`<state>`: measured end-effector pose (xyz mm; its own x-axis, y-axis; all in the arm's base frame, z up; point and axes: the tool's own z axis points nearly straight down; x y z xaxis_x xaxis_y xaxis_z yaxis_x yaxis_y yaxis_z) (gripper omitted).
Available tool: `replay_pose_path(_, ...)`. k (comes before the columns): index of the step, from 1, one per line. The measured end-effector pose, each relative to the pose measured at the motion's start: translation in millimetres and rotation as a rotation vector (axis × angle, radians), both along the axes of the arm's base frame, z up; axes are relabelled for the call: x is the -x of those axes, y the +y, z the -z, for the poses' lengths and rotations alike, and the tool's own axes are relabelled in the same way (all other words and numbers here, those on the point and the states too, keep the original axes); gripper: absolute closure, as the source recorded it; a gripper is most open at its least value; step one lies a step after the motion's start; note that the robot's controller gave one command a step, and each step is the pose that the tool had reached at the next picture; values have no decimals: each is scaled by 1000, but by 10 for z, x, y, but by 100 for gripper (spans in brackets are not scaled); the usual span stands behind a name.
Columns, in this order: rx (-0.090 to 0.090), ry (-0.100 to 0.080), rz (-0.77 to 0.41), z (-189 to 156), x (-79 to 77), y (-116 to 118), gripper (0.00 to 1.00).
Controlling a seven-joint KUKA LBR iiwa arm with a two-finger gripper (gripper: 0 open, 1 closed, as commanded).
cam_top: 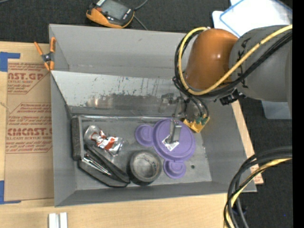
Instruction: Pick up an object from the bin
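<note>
My gripper (pixel 173 137) hangs under the orange wrist cover at the right of the bin, its metal finger reaching down onto the large round part of a purple plastic piece (pixel 166 144). That piece has smaller round lobes at its left and lower edges. Whether anything sits between the fingers is hidden. Just left of the lower lobe lies a black roll of tape (pixel 145 166).
A crumpled clear wrapper with red print (pixel 102 140) lies at the bin's left, beside a dark bar (pixel 76 137) along the left wall. A black tool (pixel 102 169) rests near the front left. The arm and its cables cover the bin's right side.
</note>
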<state>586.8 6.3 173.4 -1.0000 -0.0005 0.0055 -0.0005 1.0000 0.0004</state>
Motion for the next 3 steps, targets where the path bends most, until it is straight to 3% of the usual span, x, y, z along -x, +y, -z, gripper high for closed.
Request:
replay_pose_path(1,0,-8,0,-51,-16,0,0)
replay_pose_path(2,-3,0,-162,1070,359,803,0)
replay_pose_path(3,1,-19,-182,442,267,834,0)
